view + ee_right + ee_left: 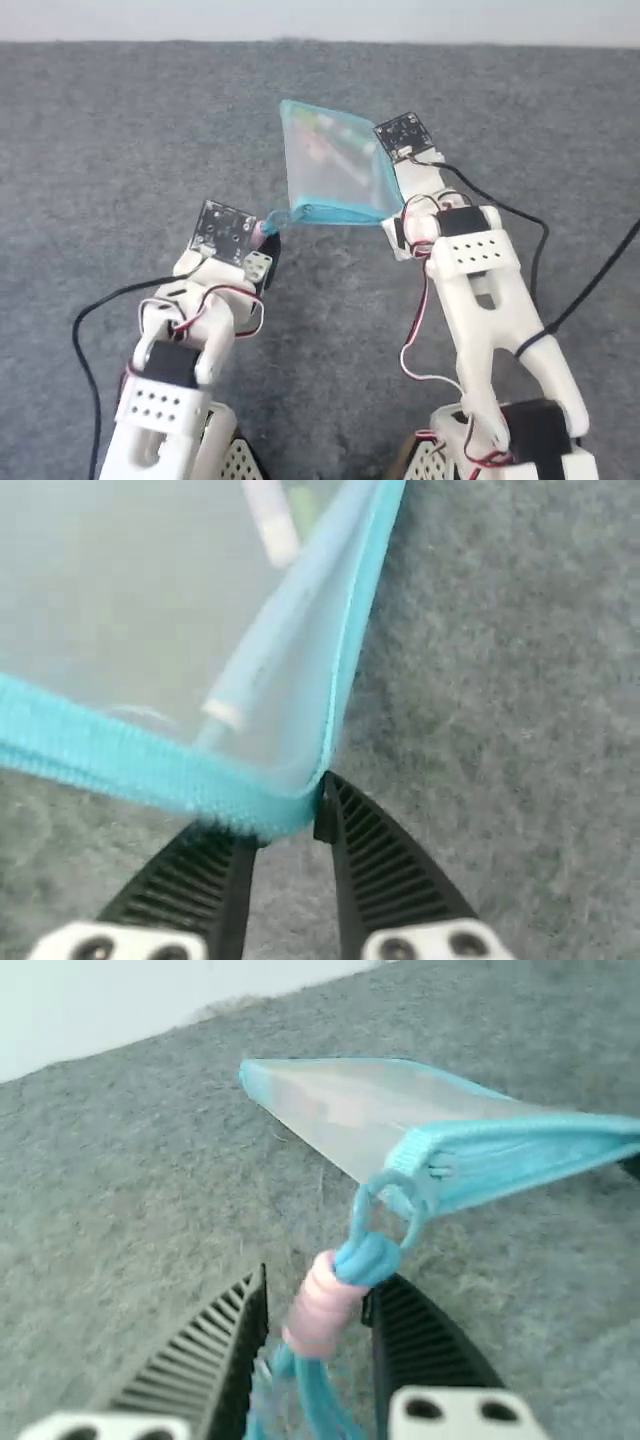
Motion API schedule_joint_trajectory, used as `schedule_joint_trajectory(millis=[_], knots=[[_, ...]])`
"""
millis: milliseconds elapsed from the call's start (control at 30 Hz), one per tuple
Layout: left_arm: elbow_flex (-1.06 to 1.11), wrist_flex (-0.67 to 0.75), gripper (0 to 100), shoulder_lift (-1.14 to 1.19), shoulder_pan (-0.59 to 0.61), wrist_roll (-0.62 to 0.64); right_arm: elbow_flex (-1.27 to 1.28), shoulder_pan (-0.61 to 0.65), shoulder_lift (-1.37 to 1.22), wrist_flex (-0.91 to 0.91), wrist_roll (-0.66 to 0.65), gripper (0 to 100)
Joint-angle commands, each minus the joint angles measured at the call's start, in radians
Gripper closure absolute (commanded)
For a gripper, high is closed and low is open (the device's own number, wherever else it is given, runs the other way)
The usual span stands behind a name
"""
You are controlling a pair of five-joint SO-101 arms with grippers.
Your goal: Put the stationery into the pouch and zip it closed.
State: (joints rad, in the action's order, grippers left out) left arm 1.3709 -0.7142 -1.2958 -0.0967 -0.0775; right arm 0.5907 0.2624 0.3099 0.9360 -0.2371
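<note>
A translucent pouch (330, 165) with blue trim is stretched between my two grippers over the grey mat. Stationery shows through its wall: a white pen (270, 525) and a pale blue pen (225, 700). My left gripper (320, 1345) is partly open around the blue zipper pull cord with its pink bead (318, 1310). The cord's ring hooks the zipper slider (432, 1167) at the pouch end nearest that gripper (262, 240). The zipper band (530, 1155) looks closed along its visible length. My right gripper (290, 815) is shut on the pouch's opposite bottom corner (392, 212).
Grey felt mat (120, 150) covers the table, with a pale wall strip beyond its far edge. Black cables (520, 215) trail beside the right arm and another loops left of the left arm.
</note>
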Motion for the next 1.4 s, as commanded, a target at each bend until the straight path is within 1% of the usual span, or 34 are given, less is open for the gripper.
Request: schedule_joint_trajectory(millis=[0, 67, 133, 233, 333, 500, 600, 733, 800, 933, 1133, 1267, 1333, 1367], knots=[[-0.065, -0.066, 85, -0.141, -0.009, 0.018, -0.044, 0.030, 0.084, 0.025, 0.020, 87.6], [-0.065, -0.100, 84, -0.195, -0.011, 0.020, -0.029, 0.048, 0.090, 0.019, 0.012, 80.1], [-0.065, -0.120, 80, -0.222, -0.012, 0.021, -0.025, 0.070, 0.090, 0.022, 0.011, 74.1], [-0.059, -0.123, 74, -0.227, -0.023, 0.021, -0.021, 0.099, 0.090, 0.025, 0.009, 69.9], [-0.036, -0.112, 73, -0.233, -0.044, 0.020, -0.021, 0.111, 0.090, 0.028, 0.009, 69.9], [-0.031, -0.101, 73, -0.235, -0.040, 0.020, -0.021, 0.111, 0.091, 0.039, 0.009, 69.9], [-0.025, -0.069, 73, -0.236, -0.037, 0.020, -0.017, 0.113, 0.117, 0.039, 0.009, 69.9], [0.018, 0.023, 73, -0.236, 0.018, 0.023, 0.055, 0.113, 0.268, 0.028, 0.018, 69.9], [0.027, 0.058, 73, -0.230, 0.048, 0.057, 0.092, 0.111, 0.367, 0.025, 0.018, 69.9], [0.028, 0.066, 73, -0.235, 0.087, 0.126, 0.221, 0.111, 0.547, -0.054, 0.018, 69.9], [0.031, 0.068, 73, -0.236, 0.086, 0.130, 0.419, 0.110, 0.731, -0.236, 0.017, 69.9], [0.042, 0.101, 73, -0.236, 0.092, 0.132, 0.474, 0.110, 0.777, -0.295, 0.015, 70.1], [0.067, 0.144, 73, -0.236, 0.092, 0.126, 0.476, 0.110, 0.780, -0.297, 0.014, 73.1], [0.079, 0.163, 73, -0.236, 0.092, 0.126, 0.476, 0.108, 0.786, -0.298, 0.011, 76.4]])
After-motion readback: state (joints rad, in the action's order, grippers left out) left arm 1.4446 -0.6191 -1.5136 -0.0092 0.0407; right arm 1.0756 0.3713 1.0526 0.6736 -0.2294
